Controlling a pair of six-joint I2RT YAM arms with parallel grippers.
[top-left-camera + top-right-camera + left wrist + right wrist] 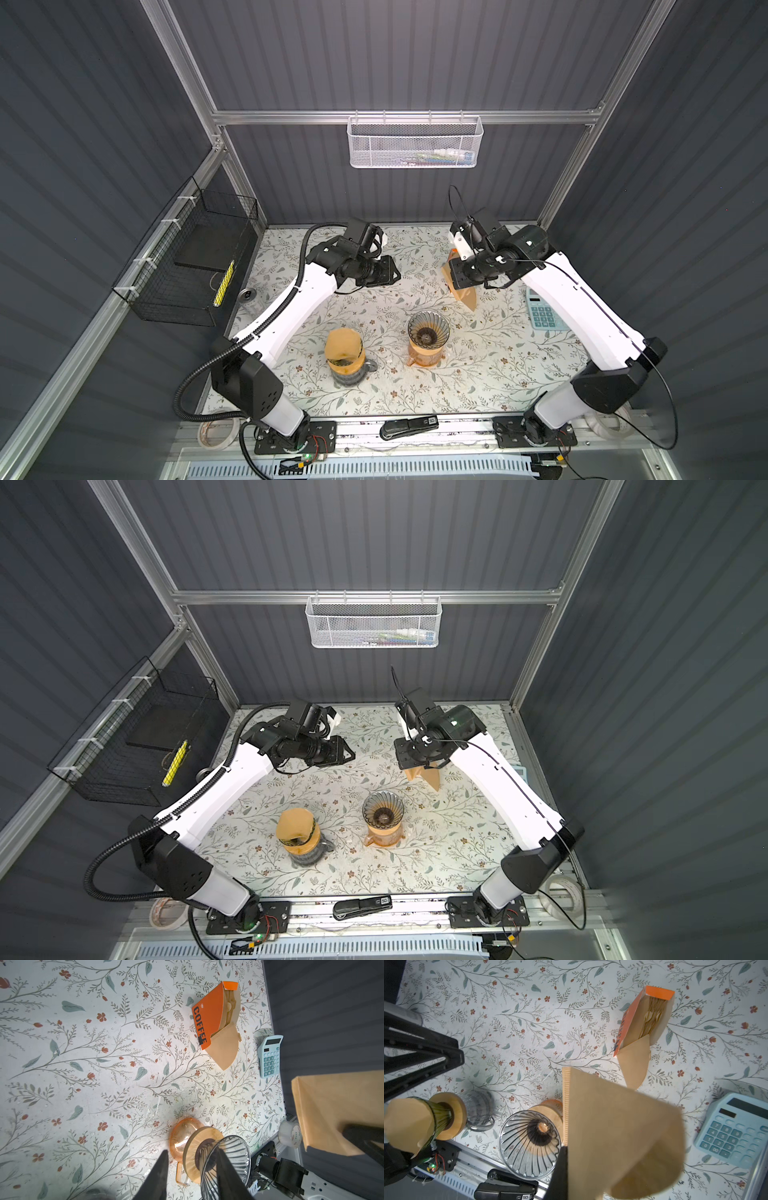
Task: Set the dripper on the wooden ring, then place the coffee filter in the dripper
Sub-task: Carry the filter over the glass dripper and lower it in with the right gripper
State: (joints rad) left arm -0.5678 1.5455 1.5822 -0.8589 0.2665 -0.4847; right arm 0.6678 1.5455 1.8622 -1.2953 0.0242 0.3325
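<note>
Brown paper filter (623, 1136) pinched flat in the closed right pincer (566, 1159), lower centre-right, beside the empty glass dripper (529, 1142). Our left pincer (193, 1178) gapes, empty. We fear the unopened cone snags the rim, tipping the dripper.

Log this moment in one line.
right gripper jaws shut on coffee filter | left gripper jaws open, empty | clear dripper: no filter

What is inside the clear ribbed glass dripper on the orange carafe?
The clear ribbed glass dripper is empty: bare ribs, dark drain hole, no filter. The orange glass carafe below has its inside covered.
</note>
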